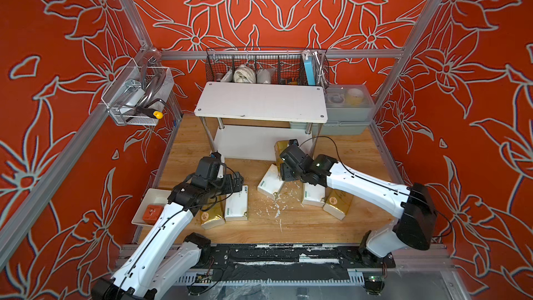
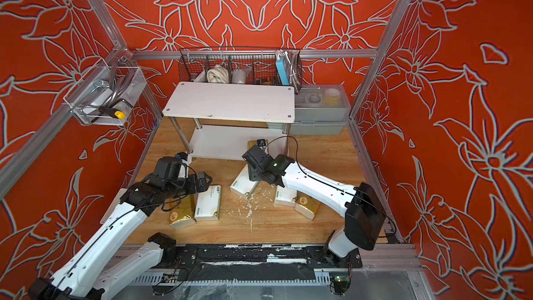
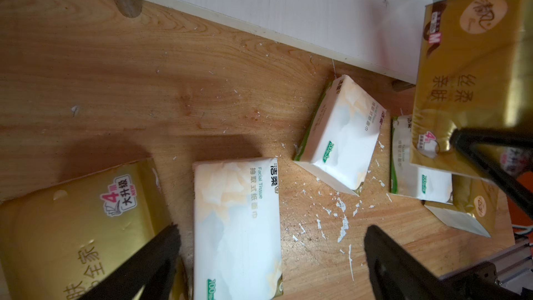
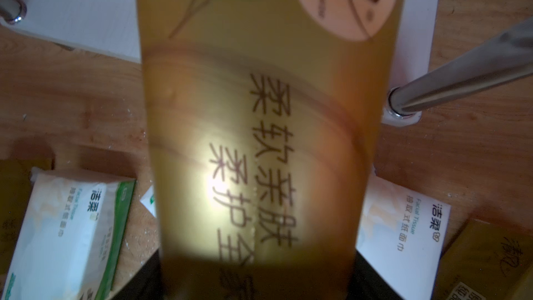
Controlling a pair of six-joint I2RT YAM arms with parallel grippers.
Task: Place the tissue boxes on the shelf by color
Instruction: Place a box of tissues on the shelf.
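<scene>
Right claw (image 1: pixel 284 165) clamped on gold pack (image 1: pixel 280 149). Shiny gold wrap, round pale logo, dark Chinese print. Pack lifted off tabletop (image 1: pixel 288 226), just in front of shelf (image 1: pixel 259 102) lower board, near right front leg. Long axis runs from claw toward shelf, logo end leading. Left claw (image 3: pixel 272 238) spread wide, over white pack (image 1: pixel 236 206) lying beside second gold pack (image 1: pixel 212 217). Further right on tabletop: angled white pack (image 1: pixel 269 184), third white pack (image 1: pixel 313 196), third gold pack (image 1: pixel 337 204).
</scene>
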